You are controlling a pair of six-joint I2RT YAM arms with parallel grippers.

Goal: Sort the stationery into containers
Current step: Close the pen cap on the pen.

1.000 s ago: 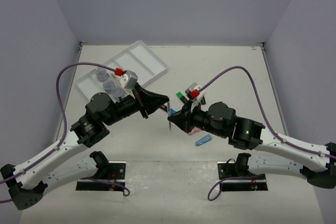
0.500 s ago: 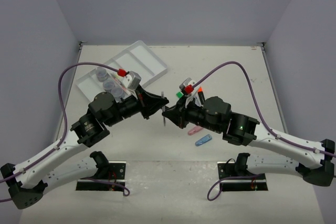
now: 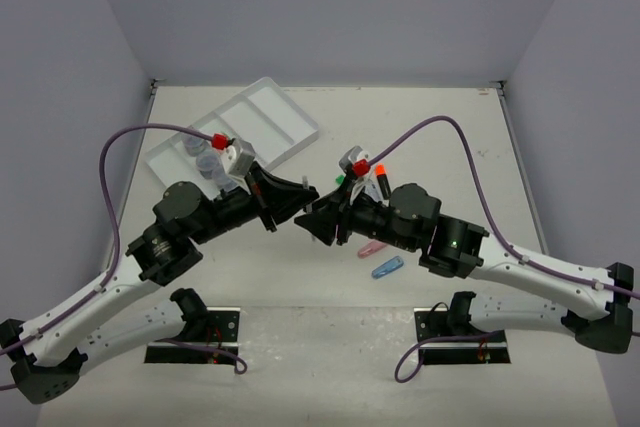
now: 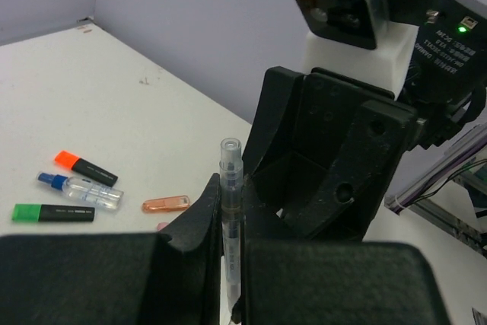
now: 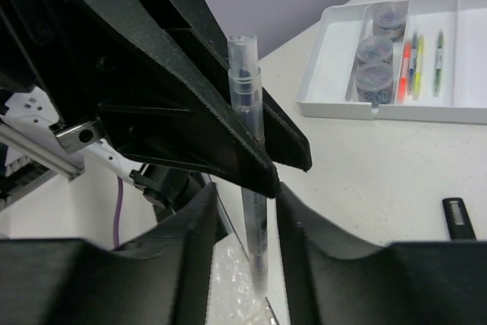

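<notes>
A clear thin pen (image 4: 230, 188) stands upright between the two grippers, above the middle of the table. My left gripper (image 4: 230, 195) is shut on it, with both fingers pressed against the barrel. The right gripper (image 5: 247, 197) faces it nose to nose, jaws open round the pen's (image 5: 251, 211) lower part with a gap on each side. From above, the left gripper (image 3: 303, 197) and right gripper (image 3: 322, 221) meet tip to tip. The white tray (image 3: 290, 112) lies at the back left and holds three clear jars (image 5: 377, 47) and several pens (image 5: 418, 62).
An orange-capped highlighter (image 4: 85, 168), a blue-capped bottle (image 4: 82, 189), a green-capped highlighter (image 4: 53, 212) and an orange oblong piece (image 4: 166, 204) lie on the table. A pink piece (image 3: 370, 248) and a blue piece (image 3: 387, 268) lie by the right arm.
The right gripper has opened its jaws off the pen, which now stays in the left gripper. Both grippers have shifted slightly left since a second ago.
</notes>
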